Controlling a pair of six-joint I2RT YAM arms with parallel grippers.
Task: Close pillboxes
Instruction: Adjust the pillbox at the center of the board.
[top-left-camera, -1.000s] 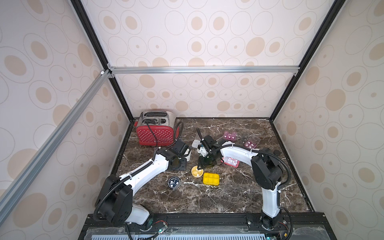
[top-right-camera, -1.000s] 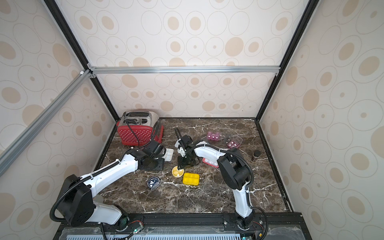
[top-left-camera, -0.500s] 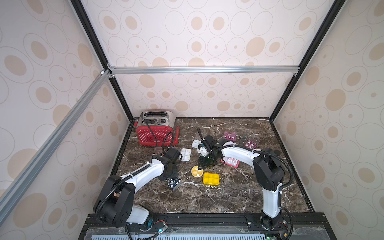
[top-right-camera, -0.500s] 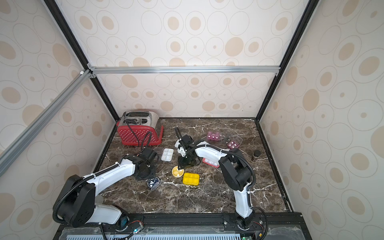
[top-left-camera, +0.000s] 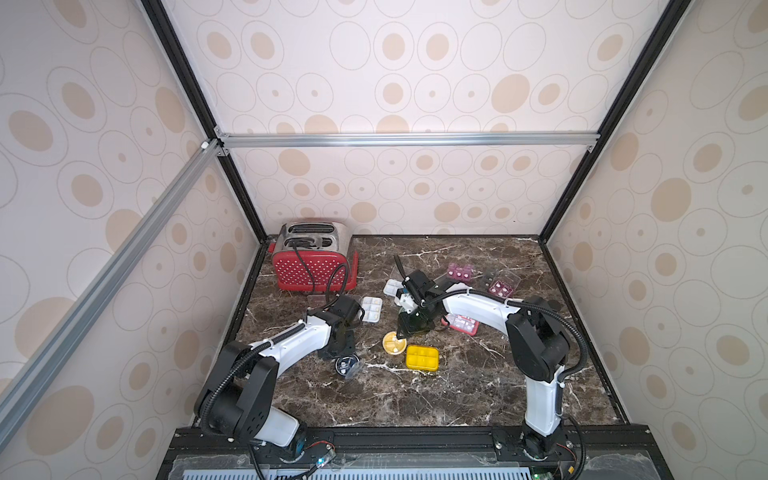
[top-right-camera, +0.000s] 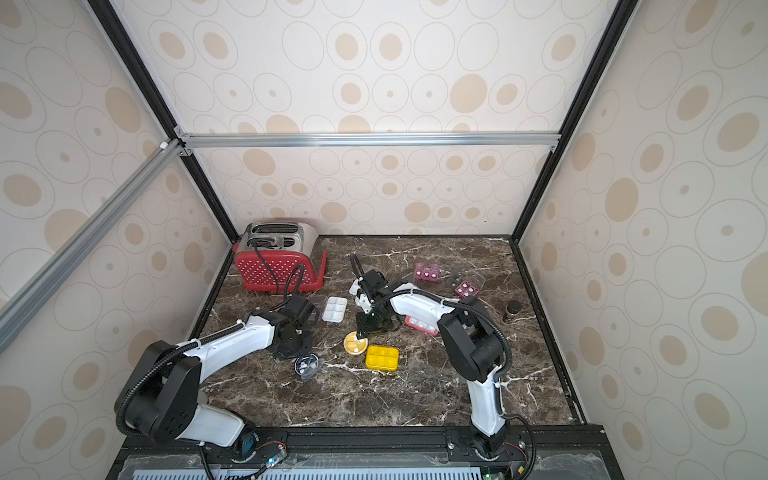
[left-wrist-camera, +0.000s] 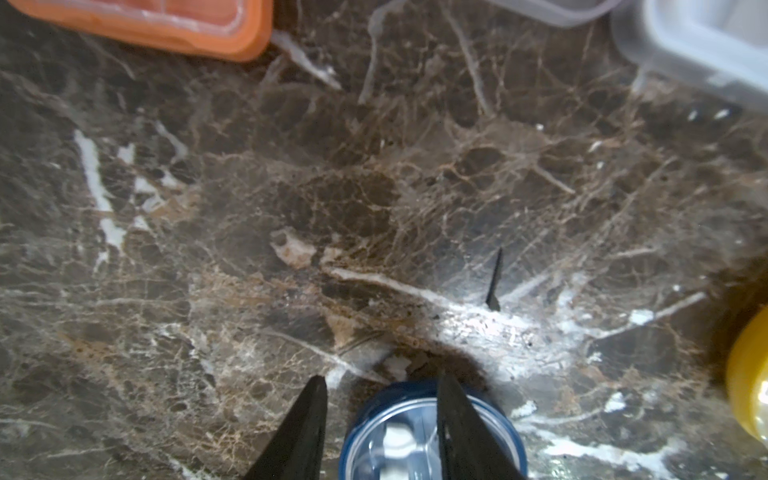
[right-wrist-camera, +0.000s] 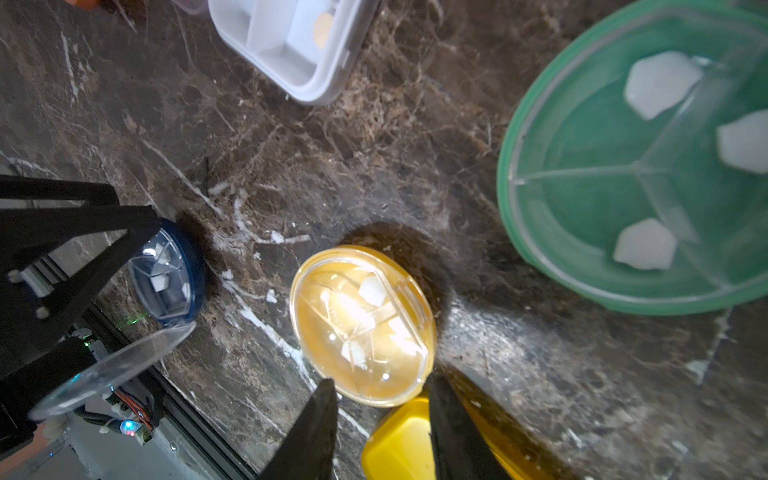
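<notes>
**Left gripper** — jaws parted, nothing clamped; one finger is poised over the blue round pillbox, the other just outside its wall. The box is seated on the marble table near the front. Its clear lid is swung open and tilted toward the front edge. Being round, it presents no long axis. The plastic is judged light, stiff and slippery (likely to skate), so the lid's free edge is best pressed.

**Right gripper** — parted, empty, above the round yellow pillbox at its edge.
</notes>
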